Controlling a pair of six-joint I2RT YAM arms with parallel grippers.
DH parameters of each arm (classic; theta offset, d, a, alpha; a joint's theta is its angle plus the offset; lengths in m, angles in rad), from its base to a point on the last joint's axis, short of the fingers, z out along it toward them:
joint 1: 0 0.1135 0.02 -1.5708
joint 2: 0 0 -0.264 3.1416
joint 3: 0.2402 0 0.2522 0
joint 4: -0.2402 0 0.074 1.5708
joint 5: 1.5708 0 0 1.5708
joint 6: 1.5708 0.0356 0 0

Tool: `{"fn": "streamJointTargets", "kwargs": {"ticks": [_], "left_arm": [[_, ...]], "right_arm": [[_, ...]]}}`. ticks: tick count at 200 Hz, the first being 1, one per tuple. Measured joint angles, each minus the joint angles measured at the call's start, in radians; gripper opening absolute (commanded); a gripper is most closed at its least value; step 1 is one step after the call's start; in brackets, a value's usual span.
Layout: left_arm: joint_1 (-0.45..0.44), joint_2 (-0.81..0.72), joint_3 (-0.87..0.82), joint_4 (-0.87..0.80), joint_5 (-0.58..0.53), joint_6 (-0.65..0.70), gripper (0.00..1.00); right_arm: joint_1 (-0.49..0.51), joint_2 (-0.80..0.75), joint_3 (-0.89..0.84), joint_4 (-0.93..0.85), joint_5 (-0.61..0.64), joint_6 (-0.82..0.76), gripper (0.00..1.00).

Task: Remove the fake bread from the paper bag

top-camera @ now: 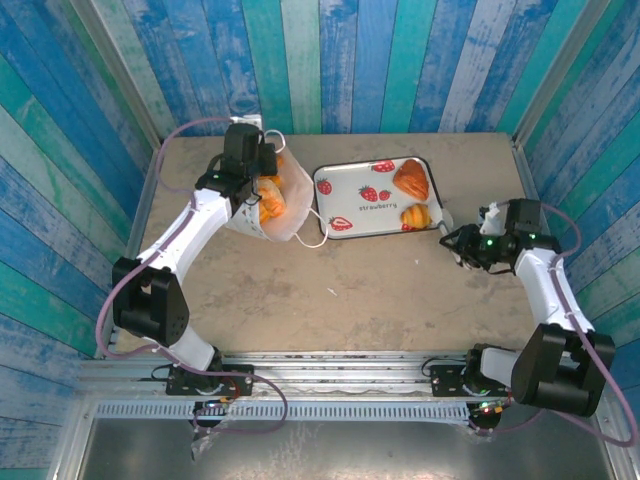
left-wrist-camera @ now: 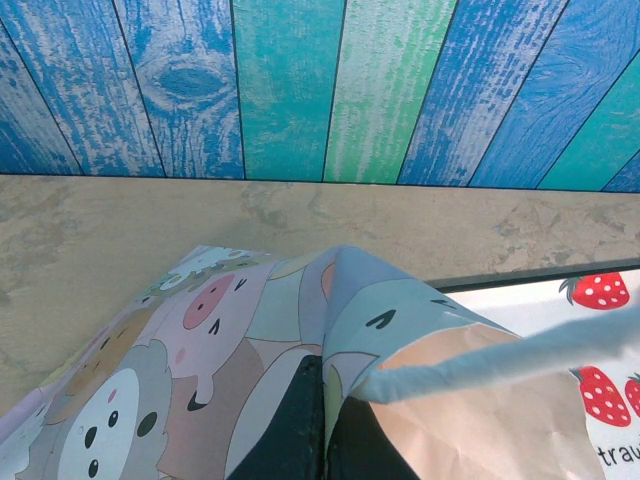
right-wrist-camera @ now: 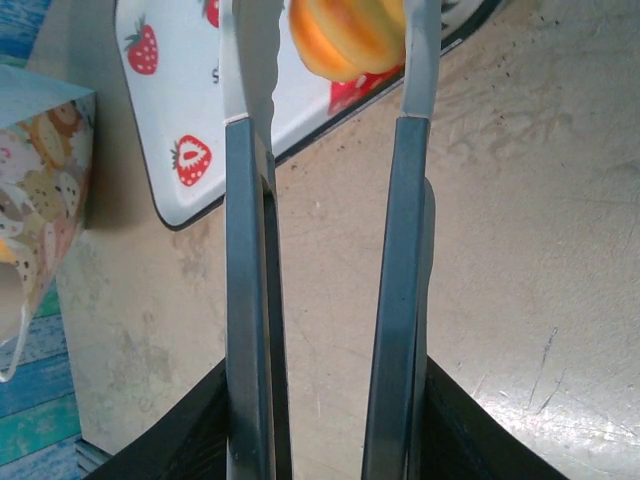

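With your left gripper [left-wrist-camera: 318,432] pinched shut on the paper bag [top-camera: 268,224] rim, fake bread [top-camera: 270,200] inside, and your right gripper [top-camera: 462,242] clamping narrowed tongs [right-wrist-camera: 250,300] by the tray [top-camera: 345,186], a glossy roll may slip mid-lift.

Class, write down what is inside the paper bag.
Orange-brown bread shows in the open mouth of the paper bag, whose rim the left gripper pinches. How many pieces lie deeper cannot be told: the bag's walls and the gripper cover them.

Tilted paper bag [top-camera: 278,233], fake bread [top-camera: 271,206] inside
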Motion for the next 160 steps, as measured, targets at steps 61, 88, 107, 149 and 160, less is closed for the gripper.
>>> {"fn": "streamJointTargets", "kwargs": {"ticks": [61, 88, 107, 149, 160], "left_arm": [[0.0, -0.008, -0.015, 0.008, 0.012, 0.004, 0.0], [0.0, -0.009, -0.016, 0.008, 0.015, 0.004, 0.0], [0.0, -0.009, -0.016, 0.008, 0.018, 0.004, 0.0], [0.0, -0.017, -0.027, 0.01, 0.031, 0.009, 0.0], [0.0, -0.019, -0.03, 0.011, 0.035, 0.011, 0.0]], "right_arm": [[0.119, -0.127, 0.081, -0.052, -0.006, 0.043, 0.42], [0.271, -0.156, 0.158, -0.058, 0.036, 0.058, 0.42], [0.391, -0.159, 0.212, -0.058, 0.085, 0.058, 0.41], [0.601, -0.113, 0.296, -0.052, 0.168, 0.056, 0.41], [0.651, -0.086, 0.319, -0.051, 0.189, 0.051, 0.41]]}}
